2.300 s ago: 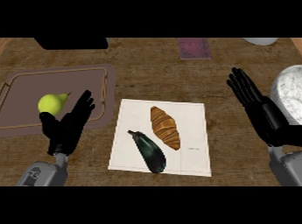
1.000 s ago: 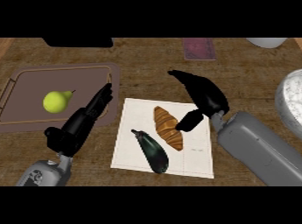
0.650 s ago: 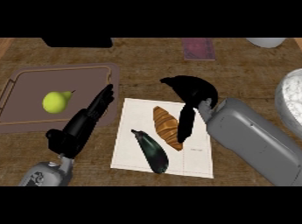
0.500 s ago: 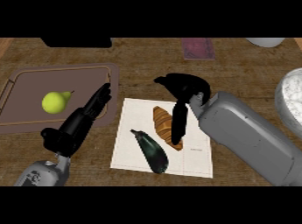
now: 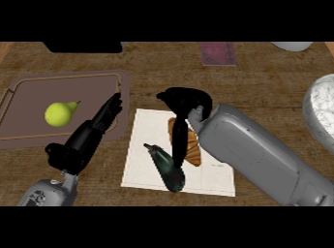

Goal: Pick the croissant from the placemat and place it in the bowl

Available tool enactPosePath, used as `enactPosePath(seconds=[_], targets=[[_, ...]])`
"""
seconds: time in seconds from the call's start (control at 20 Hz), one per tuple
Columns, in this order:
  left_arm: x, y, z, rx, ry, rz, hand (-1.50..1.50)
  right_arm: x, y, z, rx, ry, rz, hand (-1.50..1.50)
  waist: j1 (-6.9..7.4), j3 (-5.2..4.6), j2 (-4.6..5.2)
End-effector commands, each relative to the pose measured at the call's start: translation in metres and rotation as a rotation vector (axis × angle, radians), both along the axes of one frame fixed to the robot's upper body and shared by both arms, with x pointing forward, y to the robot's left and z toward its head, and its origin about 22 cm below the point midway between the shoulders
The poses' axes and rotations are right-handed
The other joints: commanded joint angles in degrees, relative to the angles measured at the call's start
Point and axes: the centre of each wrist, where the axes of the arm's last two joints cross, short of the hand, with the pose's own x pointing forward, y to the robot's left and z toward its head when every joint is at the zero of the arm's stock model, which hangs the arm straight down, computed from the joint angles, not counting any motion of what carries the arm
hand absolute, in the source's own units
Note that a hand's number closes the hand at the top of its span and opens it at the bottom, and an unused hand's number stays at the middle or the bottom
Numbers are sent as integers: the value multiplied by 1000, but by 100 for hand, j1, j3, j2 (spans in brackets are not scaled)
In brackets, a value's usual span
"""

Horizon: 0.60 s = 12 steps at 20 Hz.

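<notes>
The golden-brown croissant lies on the white placemat, beside a dark eggplant. My right hand hovers over the croissant's far end. Its fingers hang down along the croissant's left side and hide part of it; they are not closed round it. The grey right forearm crosses the placemat's right half. The white speckled bowl stands at the right edge. My left hand rests open, fingers straight, over the brown tray's right rim.
A brown tray at the left holds a yellow-green pear. At the counter's far edge are a black object, a purplish flat item and a pale item.
My right hand has swung from the right side, near the bowl, leftward over the placemat and lowered its fingers beside the croissant. The left hand has turned, its fingers moving rightward.
</notes>
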Motion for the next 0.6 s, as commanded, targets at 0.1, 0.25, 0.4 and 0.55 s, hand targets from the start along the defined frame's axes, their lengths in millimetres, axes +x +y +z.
enactPosePath(seconds=[0.1, 0.25, 0.4, 0.55], targets=[[-2, -15, -9, -4, 1, 22, 0, -28, 13, -6, -103, -29, 3, -150, -63, 3, -9], [3, -13, -7, 1, 8, 15, 0, -28, 28, -12, -96, -83, -25, -150, -29, 2, 7], [3, -1, 13, -1, -4, -3, 0, -34, 17, -26, -124, -113, -21, -150, -23, 4, 2], [-4, 3, -1, 9, 1, 1, 0, -47, 10, -15, -101, -173, -23, -150, -33, 4, -5]])
